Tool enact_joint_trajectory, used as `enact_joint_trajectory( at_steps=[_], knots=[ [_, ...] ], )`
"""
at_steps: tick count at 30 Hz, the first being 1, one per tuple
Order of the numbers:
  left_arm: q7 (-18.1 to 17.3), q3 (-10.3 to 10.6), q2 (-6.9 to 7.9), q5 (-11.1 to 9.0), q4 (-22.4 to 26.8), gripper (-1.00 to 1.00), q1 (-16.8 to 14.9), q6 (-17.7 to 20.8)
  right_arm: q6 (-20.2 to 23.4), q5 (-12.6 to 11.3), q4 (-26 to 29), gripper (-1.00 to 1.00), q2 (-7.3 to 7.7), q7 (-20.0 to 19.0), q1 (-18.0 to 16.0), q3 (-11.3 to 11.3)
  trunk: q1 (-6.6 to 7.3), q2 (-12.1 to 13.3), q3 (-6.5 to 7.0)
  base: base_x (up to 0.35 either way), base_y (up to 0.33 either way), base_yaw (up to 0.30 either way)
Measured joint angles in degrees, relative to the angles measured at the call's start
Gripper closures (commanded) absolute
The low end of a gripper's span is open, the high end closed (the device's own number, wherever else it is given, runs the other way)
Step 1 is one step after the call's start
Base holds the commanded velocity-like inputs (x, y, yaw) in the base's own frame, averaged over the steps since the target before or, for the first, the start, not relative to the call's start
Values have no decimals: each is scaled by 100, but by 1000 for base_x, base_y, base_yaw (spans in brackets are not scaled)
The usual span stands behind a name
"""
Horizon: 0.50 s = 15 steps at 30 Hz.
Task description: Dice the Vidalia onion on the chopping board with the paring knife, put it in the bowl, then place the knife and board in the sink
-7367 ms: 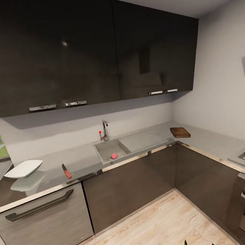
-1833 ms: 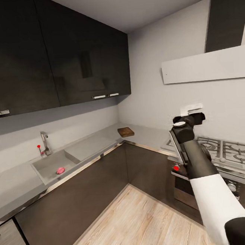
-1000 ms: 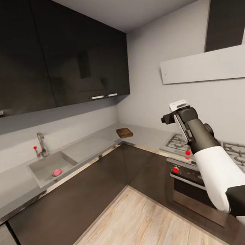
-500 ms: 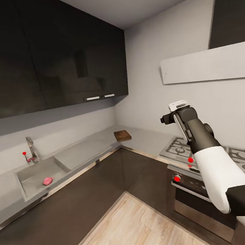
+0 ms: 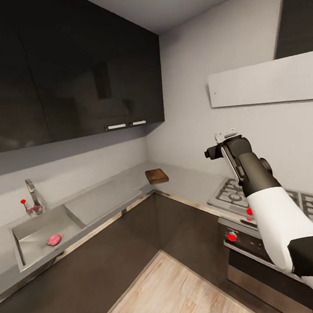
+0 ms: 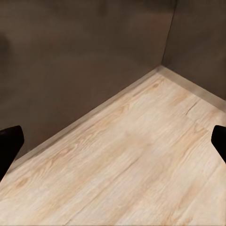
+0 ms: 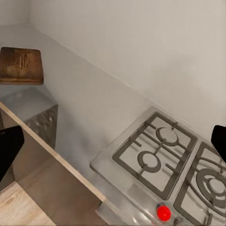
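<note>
No legible text, labels, brands, numbers or signs anywhere: none on cabinets, walls, hob or oven front.

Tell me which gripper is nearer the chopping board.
Right. The right gripper is raised over the counter by the hob, the chopping board ahead of it. The left gripper hangs low over the wooden floor, below counter height.
</note>
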<state>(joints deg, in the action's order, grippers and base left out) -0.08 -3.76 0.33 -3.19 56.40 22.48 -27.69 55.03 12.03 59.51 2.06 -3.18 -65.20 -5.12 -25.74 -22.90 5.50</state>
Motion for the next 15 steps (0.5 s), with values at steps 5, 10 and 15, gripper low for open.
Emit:
enact_joint_trajectory(
  at_steps=[5,10,15],
  knots=[
    [0,0,0,0,-3,-100,0,0,-1,2,-25,-100,0,0,0,0,0,0,0,275,0,0],
    [3,25,0,0,108,-100,0,-20,-1,3,-30,-100,0,0,2,0,0,0,0,264,0,0],
    [15,38,14,-2,178,-100,0,-458,-5,-1,-31,-100,0,0,0,0,-2,1,0,113,0,0]
  ],
)
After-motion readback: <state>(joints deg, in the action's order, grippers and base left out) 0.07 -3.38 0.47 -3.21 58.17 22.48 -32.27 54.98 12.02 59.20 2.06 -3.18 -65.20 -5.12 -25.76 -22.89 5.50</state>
